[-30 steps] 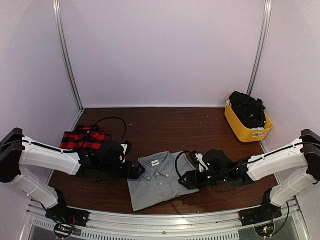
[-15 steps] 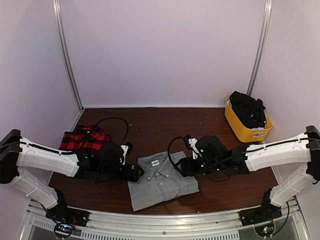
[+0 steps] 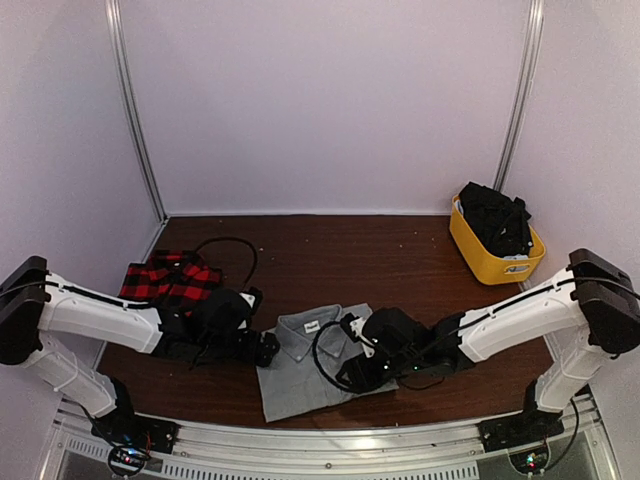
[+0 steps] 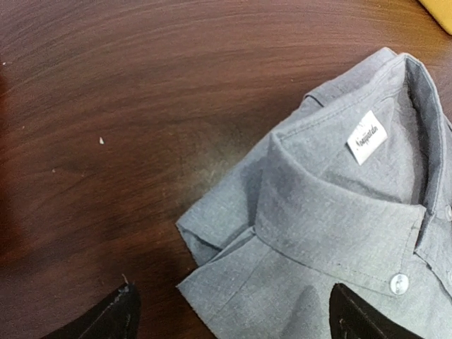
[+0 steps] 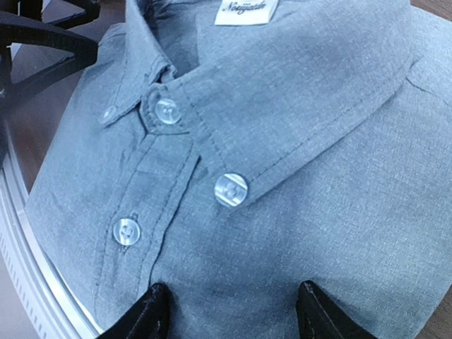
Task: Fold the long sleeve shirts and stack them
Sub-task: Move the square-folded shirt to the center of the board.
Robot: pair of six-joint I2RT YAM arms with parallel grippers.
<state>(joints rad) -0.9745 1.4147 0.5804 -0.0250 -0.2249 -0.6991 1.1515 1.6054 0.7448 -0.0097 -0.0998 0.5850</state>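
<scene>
Two shirts lie on the worktop (image 3: 330, 260), and both of them look folded. The grey shirt (image 3: 300, 388) sits at the near middle, folded into a compact rectangle with its collar (image 4: 332, 212) uppermost, the placket buttoned and the white label (image 4: 367, 136) showing inside the neck. The plaid shirt (image 3: 168, 280) lies well apart at the far left, behind the left arm, folded flat.

The left claw (image 3: 266, 348) is at the grey shirt's left shoulder corner. Its wrist view shows the two fingertips spread wide, one over bare wood and one over cloth, gripping nothing. The right claw (image 3: 350, 373) is low over the shirt's front, its fingers likewise parted with flat grey fabric between them and nothing pinched.

By my reading, the grey shirt's fold is about done, bar a small tidy of the loose corner at the left shoulder. Left to do is the stacking of one shirt on the other. The yellow bin (image 3: 490, 262) of dark clothes (image 3: 497, 222) at the far right is no part of this
</scene>
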